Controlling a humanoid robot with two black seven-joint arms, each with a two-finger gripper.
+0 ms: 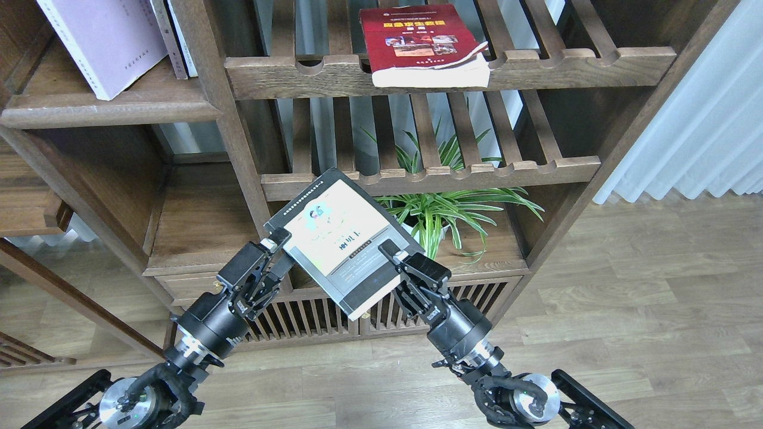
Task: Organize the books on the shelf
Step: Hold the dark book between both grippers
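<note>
Two end effectors on book edges.

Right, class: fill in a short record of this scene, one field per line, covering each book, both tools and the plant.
held book: grey-and-white book, tilted, in front of the shelving
left tool: grips its left corner
right tool: grips its right edge
red book: flat on upper slatted rack
lilac book: leaning on plank shelf
plant: behind held book

A living room or study in a home: a dark wooden bookcase with books, a potted spider plant, pale curtains and wood-plank flooring.
</note>
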